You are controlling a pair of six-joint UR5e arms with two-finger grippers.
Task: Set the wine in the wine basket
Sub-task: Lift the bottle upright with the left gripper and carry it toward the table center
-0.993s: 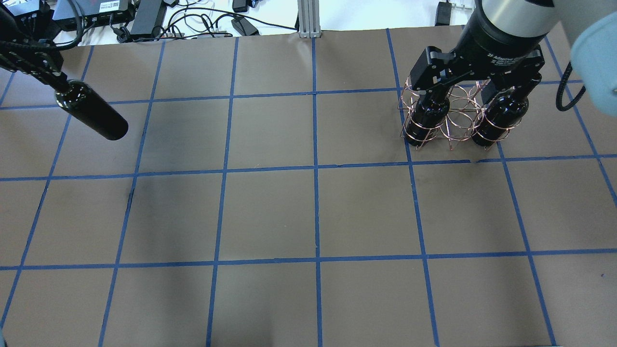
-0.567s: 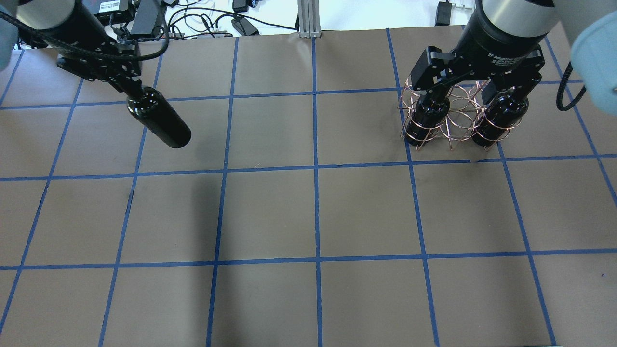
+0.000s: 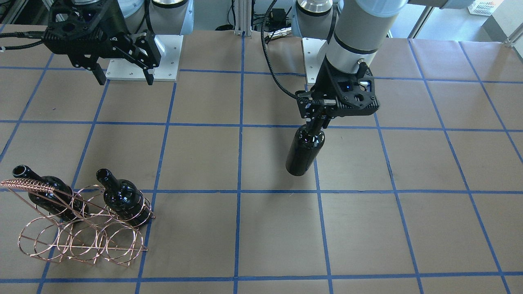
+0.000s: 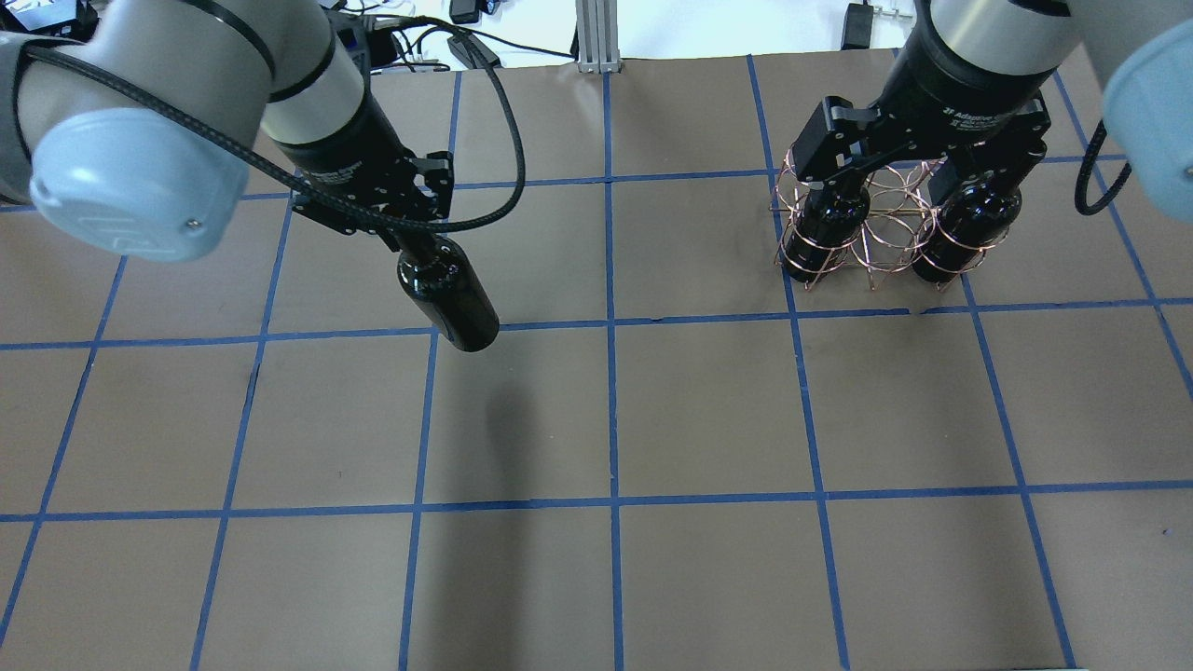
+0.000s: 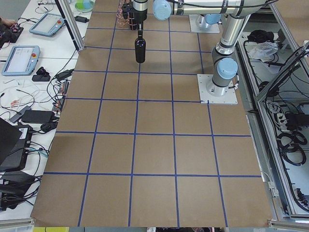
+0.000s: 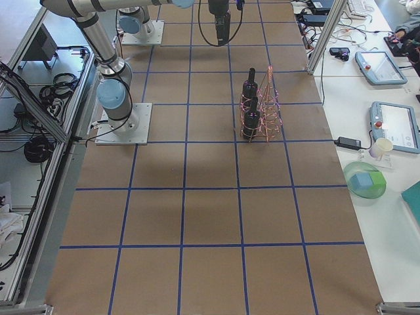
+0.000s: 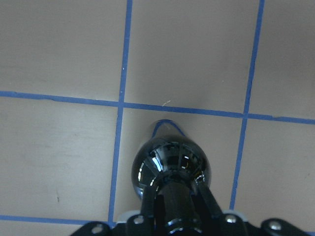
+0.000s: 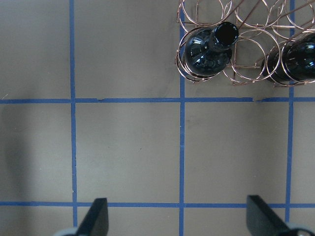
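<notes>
**Holding one bottle over the table, away from the basket**

Hanging from the left gripper, the wine bottle is upright with its neck up and its bottom clear of the table. The left fingers are clenched on the neck, one on each side, as the left wrist view shows. In the overhead view this bottle is on the robot's left half of the table, close to a blue tape line, with its shadow on the paper below it.

The wine basket stands on the robot's right side, well apart from the held bottle. Two other dark bottles already stand in its end places, with a wire ring between them. The slanted handle of the basket passes in front of one of them.

The right gripper is above the table, between the robot's base and the basket. Its fingers are spread wide and hold nothing. In the right wrist view the basket lies at the upper edge, apart from the fingers.
</notes>
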